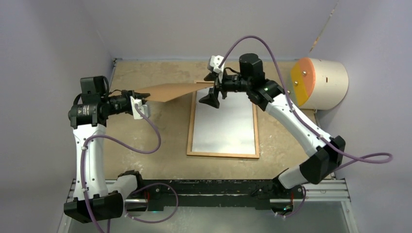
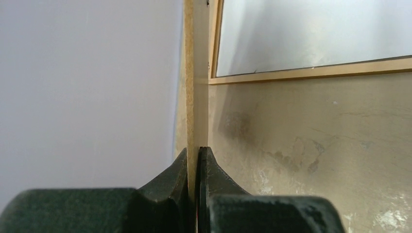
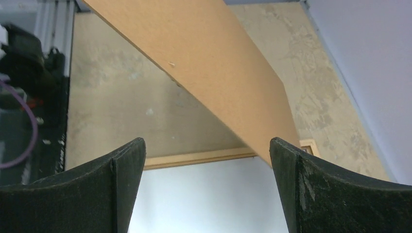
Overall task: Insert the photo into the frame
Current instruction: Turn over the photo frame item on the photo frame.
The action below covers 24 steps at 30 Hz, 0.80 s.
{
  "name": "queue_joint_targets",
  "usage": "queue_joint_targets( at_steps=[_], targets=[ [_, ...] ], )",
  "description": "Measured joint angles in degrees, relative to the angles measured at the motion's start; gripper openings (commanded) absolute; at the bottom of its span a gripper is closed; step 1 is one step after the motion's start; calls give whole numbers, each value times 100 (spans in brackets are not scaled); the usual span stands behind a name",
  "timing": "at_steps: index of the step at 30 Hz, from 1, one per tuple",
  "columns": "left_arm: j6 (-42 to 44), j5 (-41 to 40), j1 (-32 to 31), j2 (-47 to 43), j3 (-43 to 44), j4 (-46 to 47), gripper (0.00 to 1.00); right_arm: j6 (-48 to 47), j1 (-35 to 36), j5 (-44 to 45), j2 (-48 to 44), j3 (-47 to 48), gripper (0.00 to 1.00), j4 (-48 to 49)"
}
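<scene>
The orange-brown wooden frame (image 1: 222, 155) lies flat on the table. A pale white sheet (image 1: 224, 124) fills it; no print shows, so I cannot tell if it is the photo's back or glass. My left gripper (image 1: 137, 98) is shut on the left edge of the plain brown backing board (image 1: 170, 91) and holds it tilted above the table, left of the frame. In the left wrist view the gripper (image 2: 197, 150) pinches the board (image 2: 197, 73) edge-on. My right gripper (image 1: 210, 88) is open at the board's right end, over the frame's far edge (image 3: 194, 158); its fingers (image 3: 121, 184) touch nothing.
A beige cylinder with an orange end (image 1: 320, 82) lies at the back right. Lilac walls close the table at the back and both sides. The arms' black mounting rail (image 1: 209, 189) runs along the near edge.
</scene>
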Motion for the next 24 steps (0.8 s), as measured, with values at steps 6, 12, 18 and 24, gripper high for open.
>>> queue_joint_targets(
  at_steps=[6,12,18,24],
  targets=[
    [295,52,0,76,11,-514,0,-837,68,-247,470,0,99,-203],
    [407,52,0,103,83,-721,0,-1233,369,-308,446,-2,93,-111],
    [426,68,0,129,168,-824,0,-1598,745,46,494,-2,83,-39],
    [424,72,0,144,221,-863,0,-1799,868,505,763,-76,66,284]
  ],
)
